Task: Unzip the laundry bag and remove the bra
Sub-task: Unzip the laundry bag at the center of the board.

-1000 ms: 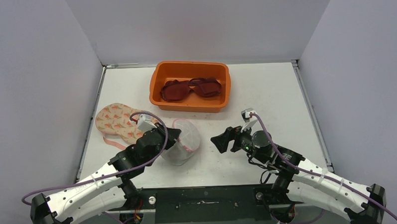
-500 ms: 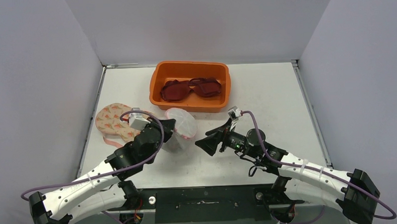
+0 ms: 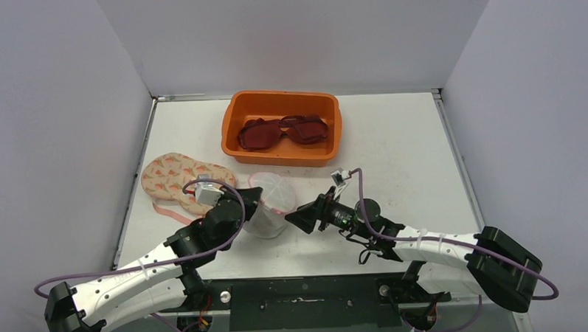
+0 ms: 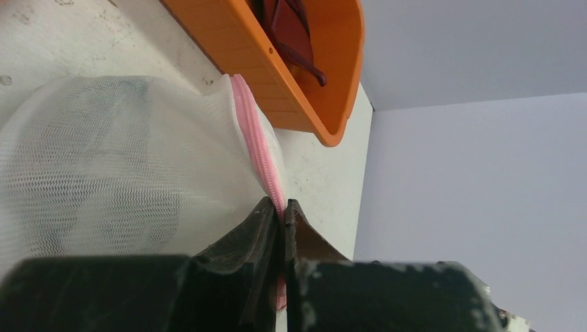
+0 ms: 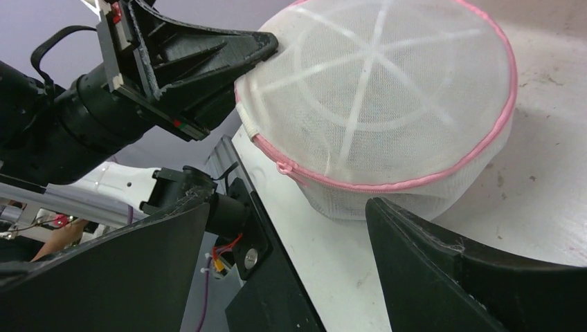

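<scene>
The laundry bag (image 3: 269, 204) is a white mesh dome with a pink zipper (image 5: 415, 181) round its rim, and it sits on the table between my arms. My left gripper (image 3: 249, 199) is shut on the pink zipper seam (image 4: 257, 138) at the bag's left edge, pinching it at the fingertips (image 4: 282, 207). My right gripper (image 3: 299, 216) is open just right of the bag, and its jaws (image 5: 287, 207) stand wide with nothing between them. The zipper pull (image 5: 282, 167) hangs on the near side. Through the mesh (image 5: 387, 97) I see only white ribs. The bra is in plain view.
An orange tub (image 3: 235, 142) at the back holds a dark red garment (image 3: 282, 131). Peach flower-printed padded cups (image 3: 175, 181) lie on the table left of the bag. White walls enclose the table on three sides.
My right gripper has reached left toward the bag, staying open. The left gripper kept its pinch, and the bag shifted away and came back nearer.
</scene>
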Controlling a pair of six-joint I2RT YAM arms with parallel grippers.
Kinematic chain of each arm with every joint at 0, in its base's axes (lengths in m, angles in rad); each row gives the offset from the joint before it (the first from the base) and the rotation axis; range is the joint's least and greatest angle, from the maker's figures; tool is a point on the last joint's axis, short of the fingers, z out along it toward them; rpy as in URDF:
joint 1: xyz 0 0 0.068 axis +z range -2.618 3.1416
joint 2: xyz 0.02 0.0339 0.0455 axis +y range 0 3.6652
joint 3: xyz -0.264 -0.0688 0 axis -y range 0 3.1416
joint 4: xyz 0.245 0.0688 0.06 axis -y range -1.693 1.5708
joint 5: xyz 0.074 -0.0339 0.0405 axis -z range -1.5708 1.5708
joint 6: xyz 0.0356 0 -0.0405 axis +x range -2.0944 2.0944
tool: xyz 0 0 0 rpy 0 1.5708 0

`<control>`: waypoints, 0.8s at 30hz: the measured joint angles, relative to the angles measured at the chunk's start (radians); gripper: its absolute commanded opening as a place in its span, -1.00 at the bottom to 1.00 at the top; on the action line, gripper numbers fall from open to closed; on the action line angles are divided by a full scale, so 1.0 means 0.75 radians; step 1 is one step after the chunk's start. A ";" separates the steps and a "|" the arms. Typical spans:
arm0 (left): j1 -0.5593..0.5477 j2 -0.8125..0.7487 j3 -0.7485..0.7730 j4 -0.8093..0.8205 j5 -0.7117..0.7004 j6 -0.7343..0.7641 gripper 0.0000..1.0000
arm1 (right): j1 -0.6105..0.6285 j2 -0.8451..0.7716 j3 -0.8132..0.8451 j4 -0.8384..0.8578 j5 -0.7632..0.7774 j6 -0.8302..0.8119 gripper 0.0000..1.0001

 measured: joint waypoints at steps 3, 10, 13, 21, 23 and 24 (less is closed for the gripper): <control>0.000 -0.005 -0.001 -0.004 -0.001 -0.042 -1.00 | 0.000 0.067 0.013 0.037 -0.038 0.014 0.61; 0.000 -0.040 -0.021 -0.013 -0.001 -0.092 -1.00 | 0.004 0.176 0.047 0.126 -0.108 0.048 0.35; 0.000 -0.043 -0.026 -0.015 0.001 -0.101 -1.00 | 0.015 0.234 0.077 0.152 -0.132 0.063 0.30; 0.000 -0.053 -0.041 -0.019 0.004 -0.110 -1.00 | 0.018 0.333 0.135 0.180 -0.172 0.082 0.32; 0.000 -0.058 -0.041 -0.024 0.004 -0.111 -1.00 | 0.018 0.339 0.135 0.180 -0.176 0.084 0.34; 0.000 -0.061 -0.041 -0.025 0.004 -0.112 -1.00 | 0.020 0.339 0.135 0.182 -0.177 0.089 0.34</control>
